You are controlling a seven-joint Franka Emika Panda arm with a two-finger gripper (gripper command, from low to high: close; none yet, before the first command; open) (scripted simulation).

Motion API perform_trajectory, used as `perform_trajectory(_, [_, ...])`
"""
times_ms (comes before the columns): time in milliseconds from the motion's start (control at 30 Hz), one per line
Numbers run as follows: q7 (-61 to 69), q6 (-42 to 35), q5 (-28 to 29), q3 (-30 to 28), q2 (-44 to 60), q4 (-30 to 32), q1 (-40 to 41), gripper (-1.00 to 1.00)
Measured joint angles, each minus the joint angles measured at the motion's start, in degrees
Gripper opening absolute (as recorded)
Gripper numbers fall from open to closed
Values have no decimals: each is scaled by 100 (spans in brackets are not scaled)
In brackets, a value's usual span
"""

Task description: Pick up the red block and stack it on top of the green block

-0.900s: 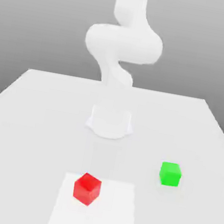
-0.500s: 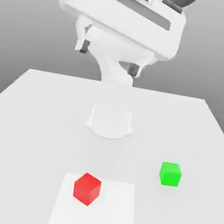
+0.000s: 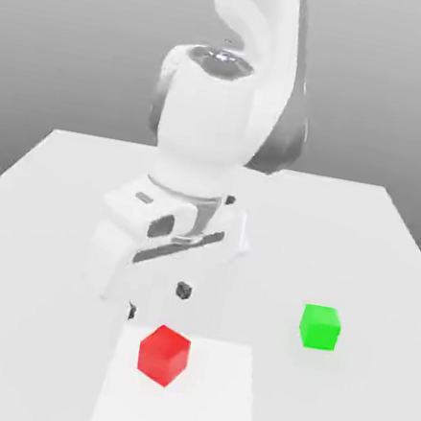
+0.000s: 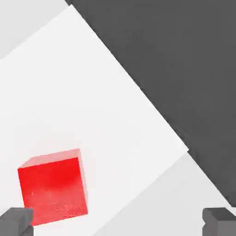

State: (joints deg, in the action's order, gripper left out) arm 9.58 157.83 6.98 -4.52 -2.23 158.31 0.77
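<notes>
From the exterior view's left, the fingers (image 3: 158, 301), empty and spread wide, had swung down from high up to hover near the red block (image 3: 163, 355), so a grasp looked close. That block sat on the white panel (image 3: 209, 409) near its far left corner; the green block (image 3: 319, 328) waited toward the desk's (image 3: 386, 284) right edge, unmoved.

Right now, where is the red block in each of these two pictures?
Exterior view: the red block is below centre, on the white patch.
Hand view: the red block is near one corner, close to one gripper finger.
Shared landmark: the white patch.
</notes>
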Motion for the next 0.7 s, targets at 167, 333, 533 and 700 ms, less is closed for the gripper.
perform_trajectory(167, [950,338,-739,17,327,126,-163,0])
perform_trajectory(333, [1075,635,-921,35,666,39,-122,0])
perform_trajectory(533, [1207,1079,-1097,139,1186,-15,-57,0])
perform_trajectory(700, [1263,1416,-1135,219,1588,-14,16,-100])
